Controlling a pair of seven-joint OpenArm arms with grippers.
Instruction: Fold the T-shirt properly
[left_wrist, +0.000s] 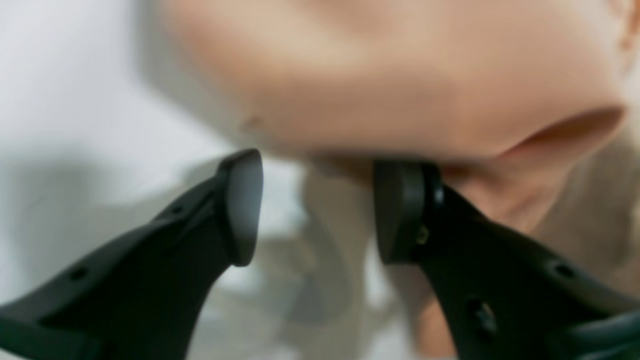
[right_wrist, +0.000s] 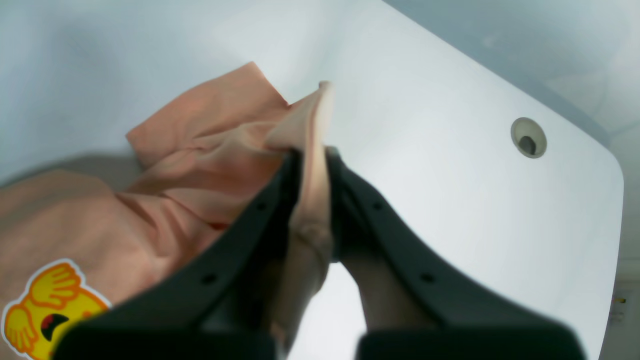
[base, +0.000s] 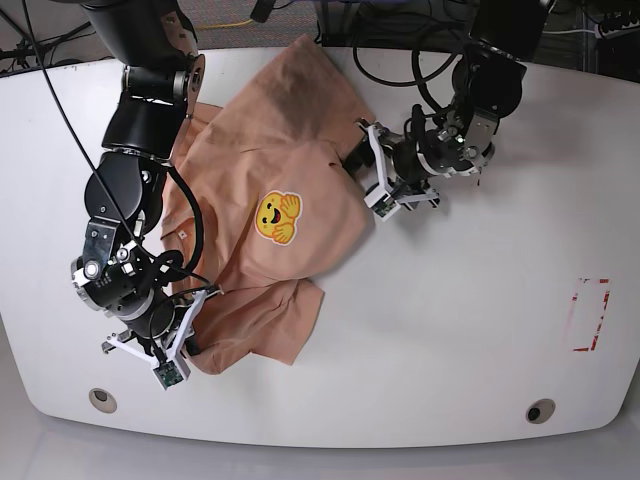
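Looking down from the base view, a white table carries a peach T-shirt spread over its left half, reaching from the far edge down toward the near left corner. A grommet hole sits in the near left corner of the table and another in the near right corner.

At the left of the view, the right gripper bends down over the shirt's lower part, where the cloth is bunched and partly folded over itself. In the right wrist view its black jaws are clamped together on a pinched ridge of peach fabric that stands up between them, with more rumpled cloth trailing off to the side.

Near the middle of the shirt, a yellow cartoon-face emblem faces upward.

Further right, the left gripper reaches in at the shirt's right edge. In the left wrist view, which is blurred, its jaws stand apart with nothing between them; the far pad sits right against a fold of peach cloth, while the other pad is over bare white surface.

Close to the table's right edge lies a faint red rectangular marking.
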